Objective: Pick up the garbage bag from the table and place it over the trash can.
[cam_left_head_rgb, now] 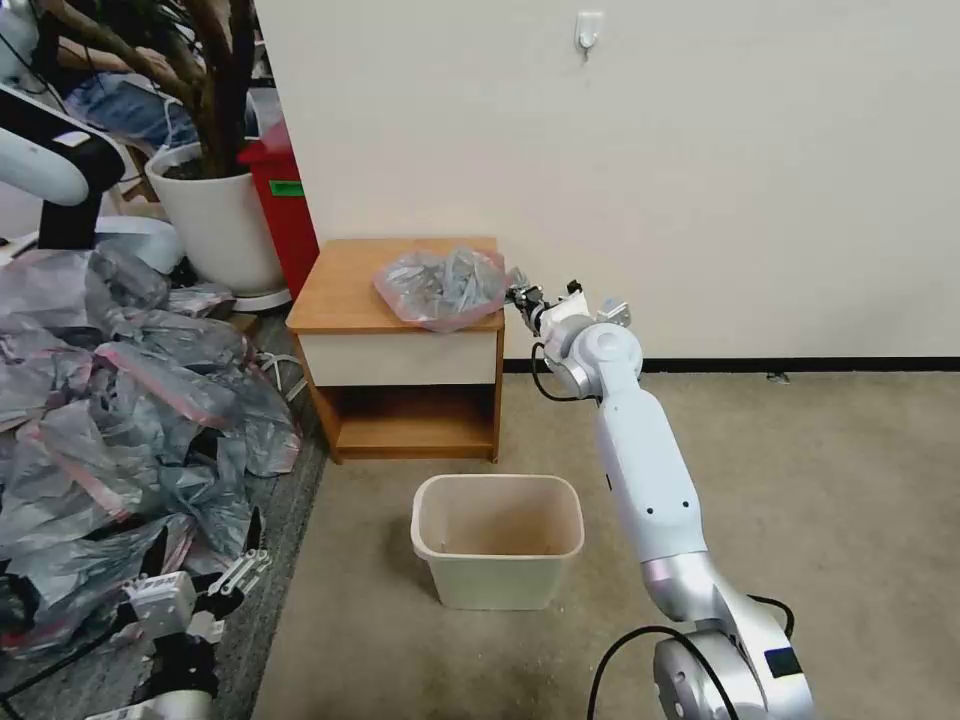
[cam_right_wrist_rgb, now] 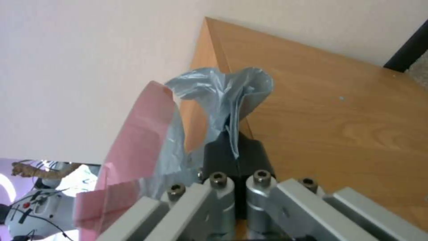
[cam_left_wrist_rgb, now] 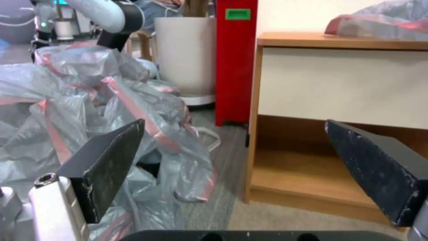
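The left gripper (cam_left_head_rgb: 235, 578) is hanging low beside the bag heap (cam_left_head_rgb: 110, 400), jaws apart. The garbage bag (cam_left_head_rgb: 441, 286) is lying on the table (cam_left_head_rgb: 345, 290) (behind the trash can (cam_left_head_rgb: 497, 540)), the right gripper (cam_left_head_rgb: 521, 294) clamping its edge.

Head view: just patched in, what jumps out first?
The right gripper is stretched out to the table's right edge, shut on a fold of the garbage bag, which lies crumpled on the wood top. The trash can stands open and unlined on the carpet in front of the table. A big heap of grey-pink bags lies to the left, with the left gripper hanging open low beside it.
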